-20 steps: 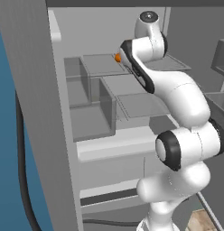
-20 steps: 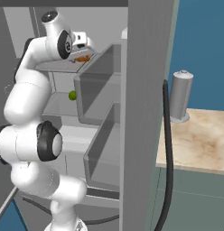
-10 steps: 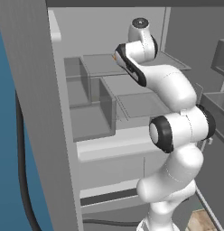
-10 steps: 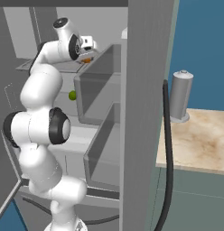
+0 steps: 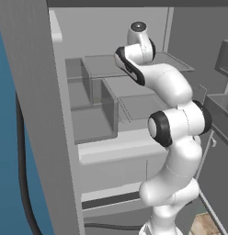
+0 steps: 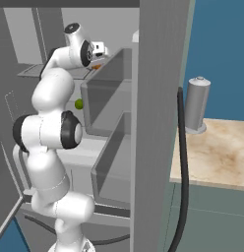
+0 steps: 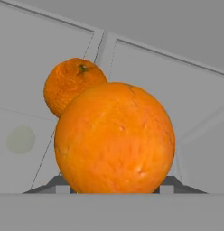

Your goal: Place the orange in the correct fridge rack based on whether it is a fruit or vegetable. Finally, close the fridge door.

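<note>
The white arm has swung deeper over the fridge's upper glass shelf, its end effector pinched snug around the small round orange just before a second, stemmed orange, so release looks near, with the tall grey fridge door open.

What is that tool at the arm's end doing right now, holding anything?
Tool: closed on the orange, inside the fridge.
</note>
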